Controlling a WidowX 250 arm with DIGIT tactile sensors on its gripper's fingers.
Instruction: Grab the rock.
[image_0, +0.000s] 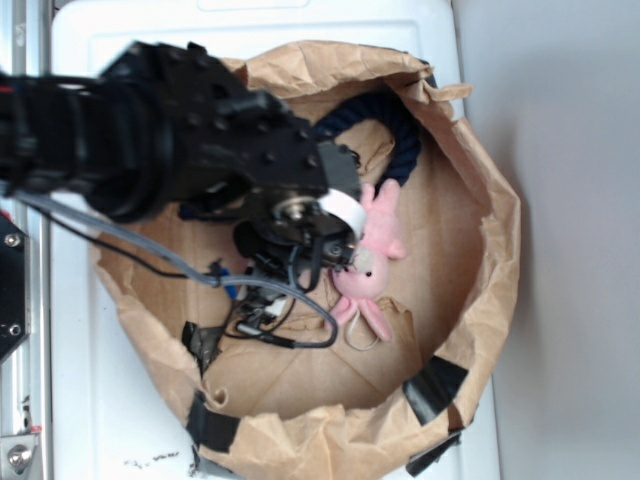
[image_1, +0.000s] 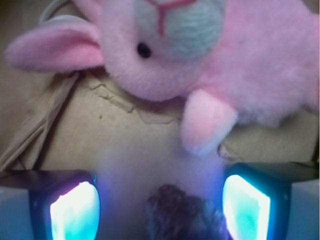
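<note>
The gripper (image_1: 160, 207) is seen from the wrist view with its two glowing blue-white finger pads (image_1: 75, 210) spread apart, one at each lower corner of the view. Between them, at the bottom edge, lies one small rough brown-grey rock (image_1: 182, 212); it is not touched by either pad, as far as can be told. The rock is dark, matte and lumpy, with a purplish cast under the pad light, and its lower part is cut off by the edge of the view. Just beyond it, one pink plush bunny (image_1: 225, 55) is spread across the crumpled paper floor, with a pale blue-grey muzzle, a black eye, a floppy ear and a stubby paw pointing toward the rock.

In the exterior view, the gripper (image_0: 335, 255) is largely hidden under the black robot arm (image_0: 170, 130), and the rock cannot be made out. The bunny (image_0: 378, 250) lies just beside the gripper. One thick navy rope (image_0: 385, 125) is curved along the far inner wall. Everything is held inside one wide brown paper bag with a rolled rim (image_0: 490, 250), patched with black tape, set on a white bench (image_0: 100, 400).
</note>
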